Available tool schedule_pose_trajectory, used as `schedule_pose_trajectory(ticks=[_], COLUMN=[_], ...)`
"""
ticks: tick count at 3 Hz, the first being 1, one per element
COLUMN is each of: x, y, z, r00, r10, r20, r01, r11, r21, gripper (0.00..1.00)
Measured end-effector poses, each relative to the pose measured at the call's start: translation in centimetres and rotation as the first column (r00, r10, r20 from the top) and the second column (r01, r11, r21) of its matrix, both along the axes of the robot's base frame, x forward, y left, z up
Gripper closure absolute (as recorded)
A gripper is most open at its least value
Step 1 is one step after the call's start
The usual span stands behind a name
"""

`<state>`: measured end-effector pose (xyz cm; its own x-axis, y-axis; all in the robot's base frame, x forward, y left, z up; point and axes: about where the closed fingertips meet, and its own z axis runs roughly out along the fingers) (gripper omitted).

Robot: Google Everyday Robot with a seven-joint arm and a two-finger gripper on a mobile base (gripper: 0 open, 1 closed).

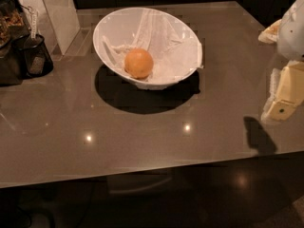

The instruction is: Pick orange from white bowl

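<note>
Orange (pixel 138 63) located inside the bowl (pixel 113 26), resting low on the near side of the basin against the paper lining (pixel 164 32), in contact with it and fully exposed from above. Bowl stands on the worktop (pixel 142 141), toward the rear centre. Gripper (pixel 281 103) observed at the right edge of the view, above the worktop, well apart from the bowl; it is fully open, and it carries nothing of the task. Governing relation: the orange lies to the left of the gripper and further back, with the bowl's right rim between the two. The fruit is round, so no long axis dictates the grasp direction. Assessment: the approach calls for travel leftward over the rim, then a descent into the basin; the slanted rim and loose lining are the likely obstructions, and the lining could be caught together with the fruit. A dark container (pixel 34 56) and an upright white panel (pixel 57 13) stand at the far left, beyond the bowl and clear of that path
</note>
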<state>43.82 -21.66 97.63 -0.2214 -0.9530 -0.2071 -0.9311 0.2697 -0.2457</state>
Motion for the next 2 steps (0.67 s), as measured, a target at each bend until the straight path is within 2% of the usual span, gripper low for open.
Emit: schedule_pose_trajectory(ticks=[1, 2], x=[0.1, 2.1], y=[0.1, 1.7], z=[0.1, 0.9], r00=[1.0, 0.9986], r10=[0.001, 0.036], r20=[0.003, 0.037], r01=[-0.001, -0.04], r11=[1.0, 0.995], r21=[0.003, 0.091], gripper=[0.0, 0.0])
